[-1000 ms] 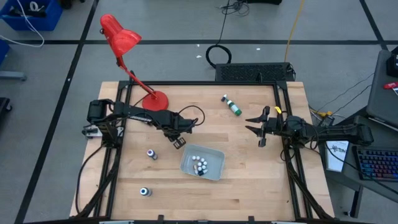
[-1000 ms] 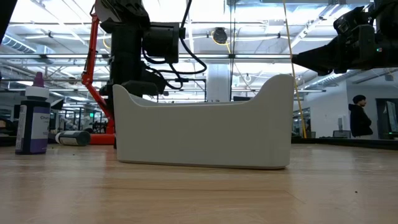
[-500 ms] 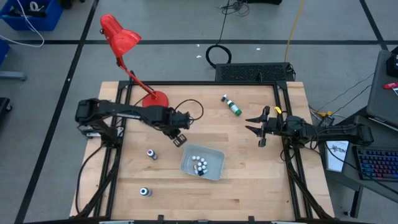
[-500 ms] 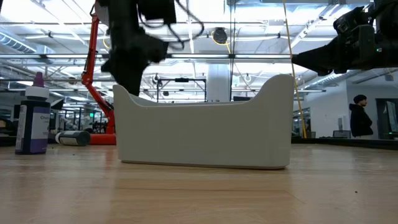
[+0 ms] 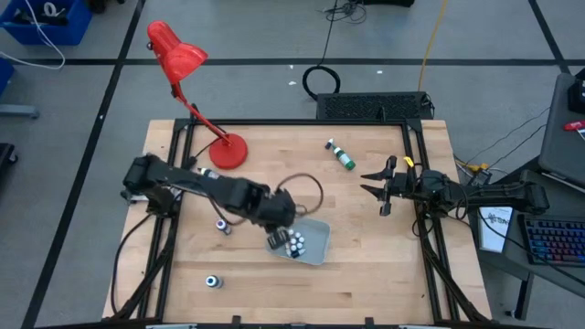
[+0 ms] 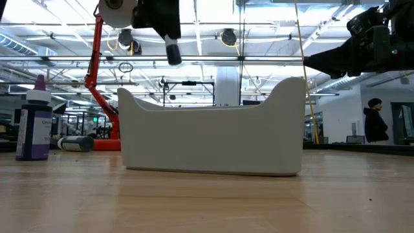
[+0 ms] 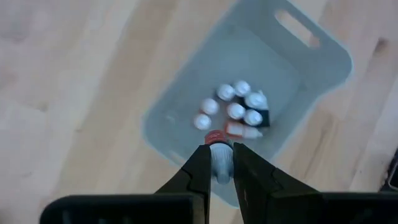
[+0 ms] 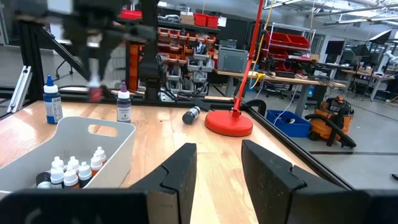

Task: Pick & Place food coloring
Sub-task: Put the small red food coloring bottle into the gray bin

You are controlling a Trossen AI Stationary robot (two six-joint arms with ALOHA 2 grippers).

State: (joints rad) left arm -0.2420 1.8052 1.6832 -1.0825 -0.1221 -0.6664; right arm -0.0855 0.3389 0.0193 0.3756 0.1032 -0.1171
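Note:
My left gripper [image 5: 277, 236] hovers over the left end of the pale blue-grey tray [image 5: 318, 245] and is shut on a small food coloring bottle [image 7: 219, 167] with a red body. In the low view this bottle [image 6: 173, 50] hangs high above the tray [image 6: 213, 142]. Several white-capped bottles [image 7: 236, 111] stand together in the tray. Two more bottles [image 5: 222, 226] [image 5: 213, 282] stand on the table left of the tray, and a green one [image 5: 343, 156] lies near the far edge. My right gripper [image 5: 377, 189] waits open by the table's right side. My left gripper pinches the small bottle by its white cap between the two fingers, coming from above and pointing down. The red body [image 7: 214, 136] sticks out past the fingertips. The bottle is lifted clear and hangs slightly tilted above the tray's left rim.
A red desk lamp [image 5: 178, 55] stands with its base [image 5: 228, 151] near the far left of the table. A purple bottle [image 6: 33, 120] and a lying dark bottle [image 6: 76, 143] show at the left of the low view. Bare wood lies between the tray and my right gripper.
My left gripper has moved from beside the lamp base toward the table's near edge and right, rising as it went, and now stands over the tray's left end with the bottle still between its fingers. The right arm has kept still.

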